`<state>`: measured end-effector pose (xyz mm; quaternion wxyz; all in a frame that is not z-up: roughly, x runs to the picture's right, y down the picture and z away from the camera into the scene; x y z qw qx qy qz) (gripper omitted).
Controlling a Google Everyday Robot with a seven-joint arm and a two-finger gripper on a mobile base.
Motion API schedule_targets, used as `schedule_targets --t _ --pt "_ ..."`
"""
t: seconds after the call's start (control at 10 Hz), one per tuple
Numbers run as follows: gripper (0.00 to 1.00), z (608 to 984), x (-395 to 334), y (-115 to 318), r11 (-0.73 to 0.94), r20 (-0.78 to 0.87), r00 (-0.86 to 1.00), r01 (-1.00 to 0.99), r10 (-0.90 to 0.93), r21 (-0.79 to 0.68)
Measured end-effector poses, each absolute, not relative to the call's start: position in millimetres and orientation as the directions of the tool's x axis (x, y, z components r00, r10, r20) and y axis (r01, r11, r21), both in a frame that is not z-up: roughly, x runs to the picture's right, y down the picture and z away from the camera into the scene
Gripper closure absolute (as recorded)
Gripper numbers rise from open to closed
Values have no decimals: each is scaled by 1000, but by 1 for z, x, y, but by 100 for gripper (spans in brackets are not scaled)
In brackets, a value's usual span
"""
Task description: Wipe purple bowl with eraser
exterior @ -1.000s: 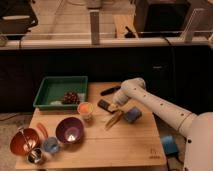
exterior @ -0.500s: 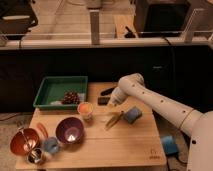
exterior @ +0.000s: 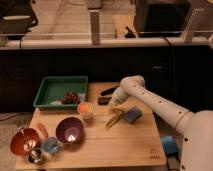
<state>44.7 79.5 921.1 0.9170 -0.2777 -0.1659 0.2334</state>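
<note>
- Plainly the gripper (exterior: 113, 102) is set low over the back-middle of the table (exterior: 125, 146), at the end of the white arm that reaches in from the right.
- It sits just beside the eraser (exterior: 103, 100), on that block's right, which reads as a placement for picking it up.
- Whether the gripper is open or closed, or has hold of anything, cannot be told; nor can contact with the eraser.
- The eraser lies flat on the wood, just in front of the black tool (exterior: 109, 91) and right of the green tray (exterior: 55, 90).
- The purple bowl (exterior: 70, 129) stands upright at the front left, well apart from the eraser, with its mouth up so its inside can be reached from above.
- An orange cup (exterior: 86, 108) stands between eraser and bowl, so a carry across would probably have to lift clear of it.
- The blue pad (exterior: 132, 115) lies near the gripper on the other side, and the red bowl (exterior: 17, 142) sits left of the purple one. Both are easy to mistake for the task's things.
- By my judgement the grasp is the step in hand, and wiping has not begun.
</note>
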Motion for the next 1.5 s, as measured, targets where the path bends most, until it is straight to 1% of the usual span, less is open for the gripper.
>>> schedule_targets --t 0.1,0.2,0.4,0.6,0.8,1.0,1.5 --pt "23 925 47 69 761 206 845 -305 493 -572" --pt "20 927 47 64 785 226 861 -270 456 -558" --pt "20 921 48 50 832 236 906 -186 351 -523" --pt "20 919 54 42 843 210 926 -169 313 -511" --pt "20 930 52 46 847 129 961 -148 246 -511" --pt "20 942 53 54 837 82 974 -138 213 -529" --pt "20 965 45 63 797 54 980 -124 192 -591"
